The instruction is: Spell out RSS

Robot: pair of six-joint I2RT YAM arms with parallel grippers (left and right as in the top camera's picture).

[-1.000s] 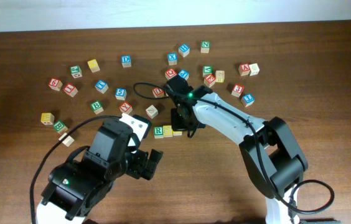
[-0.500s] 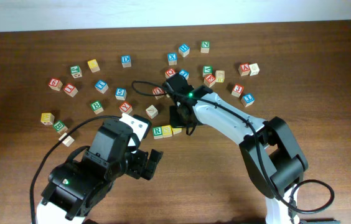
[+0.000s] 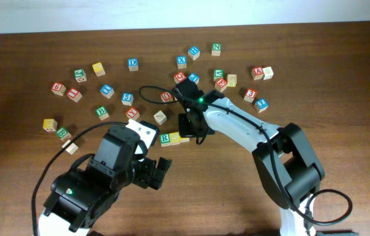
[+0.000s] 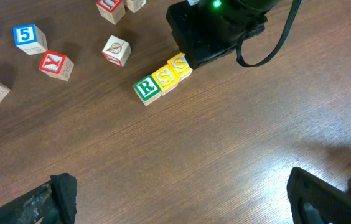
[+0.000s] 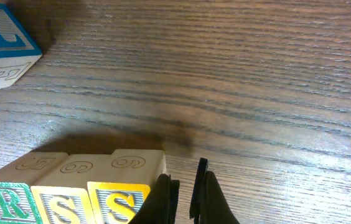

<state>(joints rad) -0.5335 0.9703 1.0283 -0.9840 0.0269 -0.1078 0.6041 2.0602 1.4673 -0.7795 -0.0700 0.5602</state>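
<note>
Rt fingers [image 5: 208, 190]: nearly together, gripping nothing, just beside end S cube [image 5: 121, 202]. Row reads R-S-S: R cube [image 5: 4, 202], mid S cube [image 5: 63, 208], end S; all touching, letters up, long axis left-right near desk [image 3: 237, 190] centre. Blue L cube [image 5: 1, 46] beyond. Lt fingers [image 4: 60, 199]: spread wide, empty, well apart from row.

Bright even light, soft shadows, mild glare on the table [image 5: 275, 93] – left-wrist view's lower corners blurred.

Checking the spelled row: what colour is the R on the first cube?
Green; the R cube shows best from the left wrist.
</note>
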